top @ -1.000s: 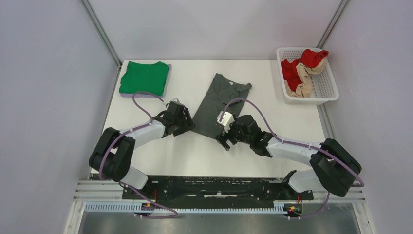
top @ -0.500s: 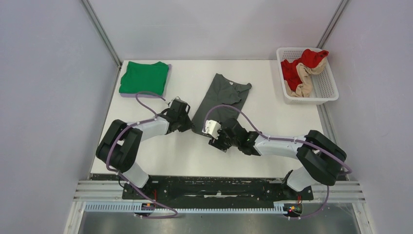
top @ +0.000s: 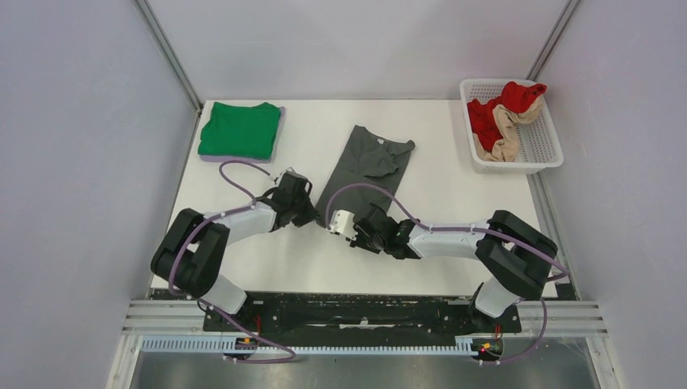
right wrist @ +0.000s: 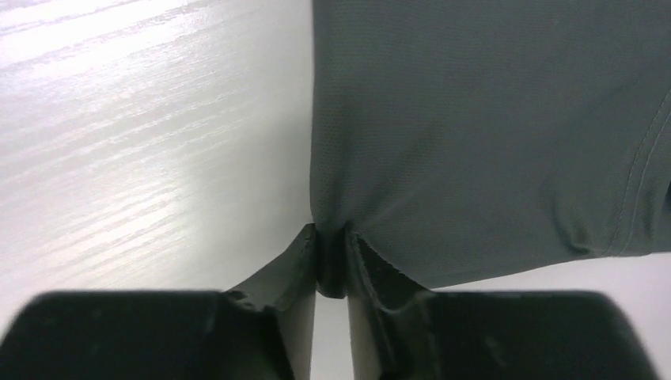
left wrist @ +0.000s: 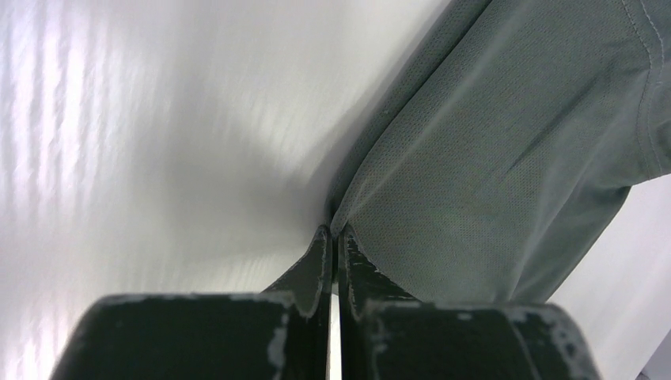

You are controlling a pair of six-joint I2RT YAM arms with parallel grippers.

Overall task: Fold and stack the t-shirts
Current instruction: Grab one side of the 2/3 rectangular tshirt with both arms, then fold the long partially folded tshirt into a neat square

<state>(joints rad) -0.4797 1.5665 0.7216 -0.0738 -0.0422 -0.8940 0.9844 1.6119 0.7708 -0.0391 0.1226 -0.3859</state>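
- Left gripper and right gripper are taking hold of the grey shirt.
- The left is being held clenched on its near hem, the right is closing there.
- Green shirt is lying folded at 11 o'clock. The grey shirt, at centre, is judged folded lengthwise only, with the crosswise fold and stacking left.
- Its long axis is running from 7 to 1 o'clock, collar toward 1.

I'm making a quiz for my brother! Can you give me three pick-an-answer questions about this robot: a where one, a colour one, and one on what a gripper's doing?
1. Where is the green t-shirt?
A) far-left corner of the table
B) in the basket
C) hanging from a gripper

2. What colour t-shirt does the right gripper pinch?
A) red
B) dark grey
C) beige

3. The left gripper is:
A) wide open
B) shut on cloth
C) pointing at the ceiling

Answers: 1A, it lies at that corner. 2B, it is closing on the dark grey t-shirt by its edge. 3B, its jaws meet on the hem.
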